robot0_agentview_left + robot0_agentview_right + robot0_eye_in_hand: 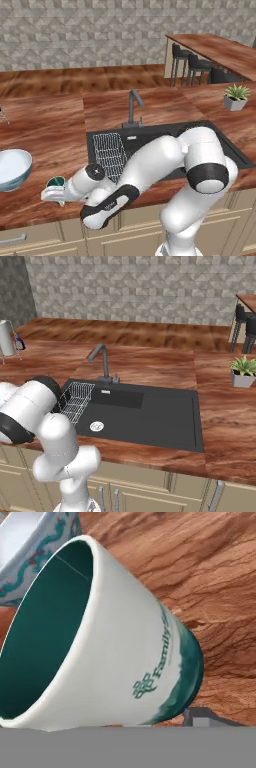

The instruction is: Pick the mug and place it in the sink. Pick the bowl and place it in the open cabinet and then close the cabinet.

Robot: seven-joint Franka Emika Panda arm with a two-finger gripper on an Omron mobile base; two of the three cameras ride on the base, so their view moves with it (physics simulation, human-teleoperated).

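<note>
Low over counter, arm reaches left; tool at mug, can't tell if clamped.

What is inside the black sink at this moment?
Inside the sink a white wire rack stands at its left end, with a round drain on the floor beside it. In the left base view the arm covers the basin's front part.
</note>
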